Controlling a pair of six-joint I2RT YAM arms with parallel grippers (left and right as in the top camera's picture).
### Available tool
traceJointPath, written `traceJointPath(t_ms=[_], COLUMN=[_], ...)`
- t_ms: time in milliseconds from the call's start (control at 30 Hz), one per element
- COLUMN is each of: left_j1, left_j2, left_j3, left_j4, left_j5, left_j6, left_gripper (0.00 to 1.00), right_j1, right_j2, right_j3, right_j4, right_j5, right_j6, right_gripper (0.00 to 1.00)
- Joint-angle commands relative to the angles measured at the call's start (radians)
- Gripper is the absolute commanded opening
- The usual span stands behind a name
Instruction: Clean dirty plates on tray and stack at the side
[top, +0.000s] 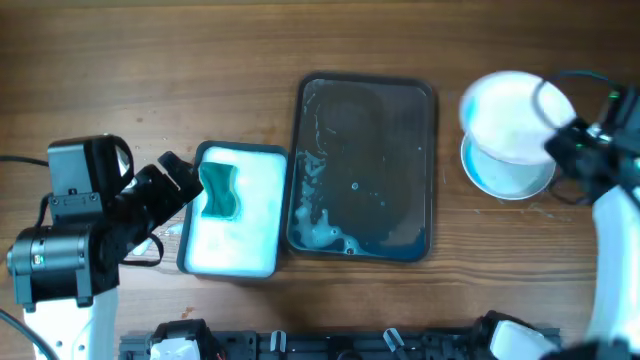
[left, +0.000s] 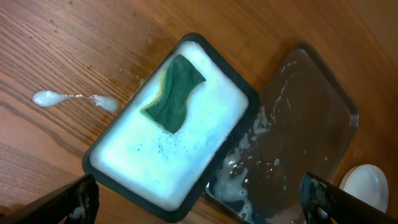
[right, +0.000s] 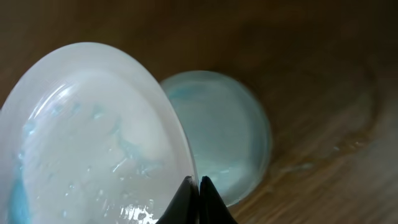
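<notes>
Over the blue plate (top: 503, 182), foam-streaked white plate (top: 508, 112) in pinch of right gripper (right: 198, 190).

wood table (top: 150, 60) | soap tub (top: 245, 149) left | tray (top: 385, 130) centre | plate (top: 505, 183) right | foam smear (left: 50, 98) beside tub

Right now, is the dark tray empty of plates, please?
Empty of them: the tray holds only soapy foam.

left black-and-white robot arm (top: 72, 205) showed black boxy and cylindrical joint housings over a white base link. right black-and-white robot arm (top: 615, 230) carried a thin dark looped cable (top: 560, 76).
</notes>
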Motion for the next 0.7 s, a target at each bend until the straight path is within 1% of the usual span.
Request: traceJointPath(t_ms=[0,67,100,133,167,233,267,300,367,400,433,467,500,567,667], left_j1=[0.006,0.006,0.006,0.006,0.006,0.006,0.006,0.006,0.006,0.006,0.006,0.006,0.006,0.006,0.006], left_j2=[0.002,0.002,0.002,0.002,0.002,0.002,0.002,0.002,0.002,0.002,0.002,0.002,0.002,0.002,0.002], left_j3=[0.012,0.012,0.012,0.012,0.012,0.012,0.012,0.012,0.012,0.012,0.012,0.012,0.012,0.012,0.012], left_j4=[0.002,0.002,0.002,0.002,0.002,0.002,0.002,0.002,0.002,0.002,0.002,0.002,0.002,0.002,0.002], left_j5=[0.008,0.008,0.008,0.008,0.008,0.008,0.008,0.008,0.008,0.008,0.008,0.008,0.008,0.008,0.008], left_j6=[0.015,0.015,0.015,0.015,0.015,0.015,0.015,0.015,0.015,0.015,0.015,0.015,0.015,0.015,0.015], left_gripper=[1.00,1.00,1.00,1.00,1.00,1.00,1.00,1.00,1.00,1.00,1.00,1.00,1.00,1.00,1.00], right_j1=[-0.092,-0.089,-0.083,-0.073,-0.064,-0.026,0.002,0.045,0.148,0.185,0.243,0.333,0.393,0.456,0.491], right_j2=[0.149,0.238,0.262,0.277,0.269,0.203,0.157,0.084,-0.060,-0.100,-0.156,-0.227,-0.268,-0.309,-0.340], right_j3=[-0.018,-0.018,-0.018,-0.018,-0.008,0.021,0.033,0.041,0.042,0.042,0.042,0.042,0.042,0.042,0.042], right_j4=[0.009,0.006,0.008,0.017,0.008,-0.010,-0.011,-0.013,-0.030,-0.039,-0.055,-0.074,-0.089,-0.088,-0.105], right_j5=[-0.032,-0.055,-0.084,-0.097,-0.106,-0.141,-0.193,-0.294,-0.579,-0.661,-0.739,-0.749,-0.750,-0.745,-0.745], right_j6=[-0.003,-0.080,-0.105,-0.124,-0.125,-0.148,-0.176,-0.232,-0.377,-0.418,-0.442,-0.409,-0.338,-0.193,0.017], right_gripper=[0.04,0.06,0.15,0.34,0.48,0.55,0.56,0.57,0.60,0.62,0.76,1.00,1.00,1.00,1.00])
